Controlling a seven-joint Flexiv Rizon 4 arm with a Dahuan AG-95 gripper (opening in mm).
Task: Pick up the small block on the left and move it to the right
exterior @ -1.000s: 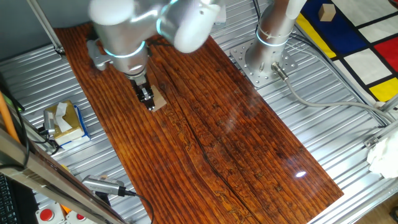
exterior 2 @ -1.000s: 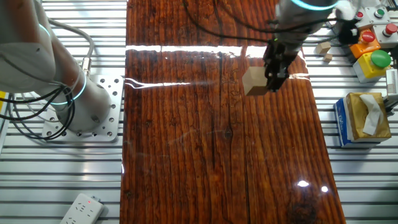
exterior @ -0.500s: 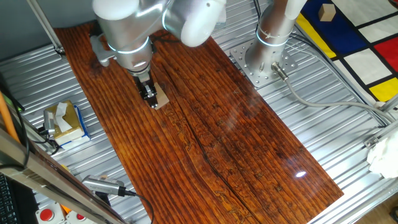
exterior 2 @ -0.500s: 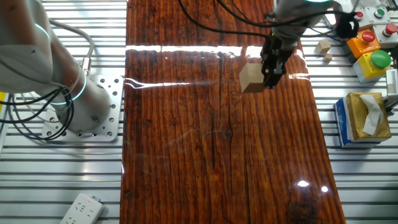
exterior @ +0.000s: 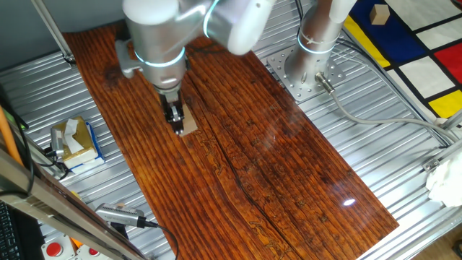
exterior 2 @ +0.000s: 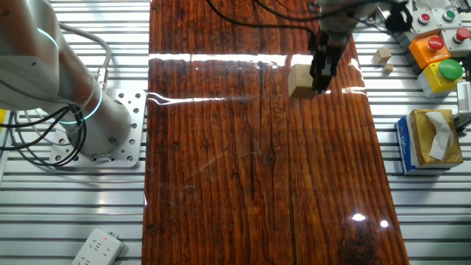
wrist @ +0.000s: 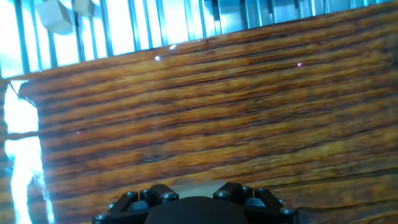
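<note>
The small block (exterior: 189, 127) is a pale tan wooden cube held well above the dark reddish board (exterior: 245, 166). My gripper (exterior: 176, 121) points straight down and is shut on it, with the block sticking out to one side of the fingers. In the other fixed view the block (exterior 2: 299, 80) sits left of the gripper (exterior 2: 321, 76). In the hand view only a pale strip of the block (wrist: 196, 185) shows between the two black fingertips (wrist: 159, 193).
A yellow-and-blue tissue box (exterior: 75, 141) lies off the board's left side and also shows in the other fixed view (exterior 2: 430, 140). Coloured push-buttons (exterior 2: 440, 43) and two loose small wooden pieces (exterior 2: 382, 57) lie beyond it. The arm's base (exterior: 309, 66) stands beside the board.
The gripper has moved along the board with the block in it, rightward in one fixed view and toward the top of the frame in the other. The block stays in the fingers.
</note>
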